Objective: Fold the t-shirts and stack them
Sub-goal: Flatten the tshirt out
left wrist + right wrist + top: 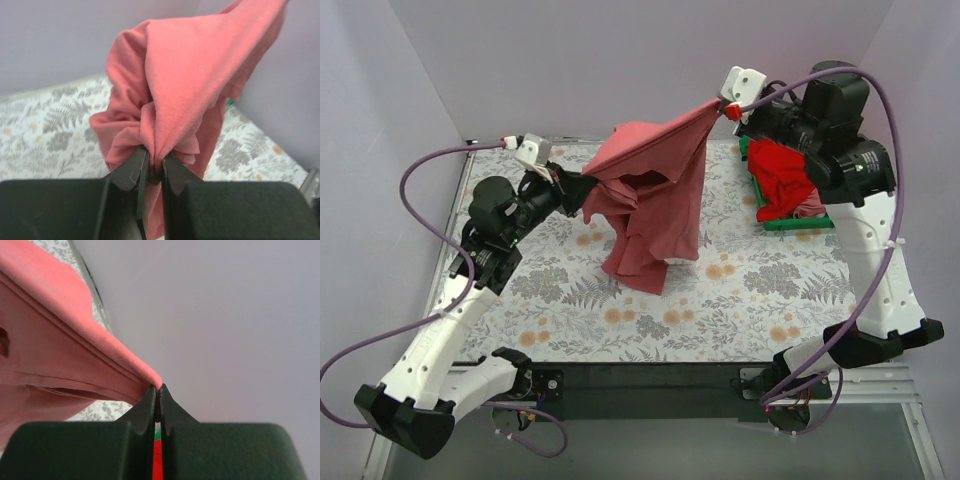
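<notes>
Two pinch points on the rose-pink t-shirt (660, 185): left gripper (154, 156) jaws clamp a bunched fold, right gripper (157, 388) jaws clamp a hem edge. Shirt hangs stretched between them above the floral table (770, 290).

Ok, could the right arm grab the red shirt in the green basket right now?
Probably not yet. The red shirt lies close beside that arm, but the right gripper is shut on a corner of the pink shirt, so it would need to let go first.
</notes>
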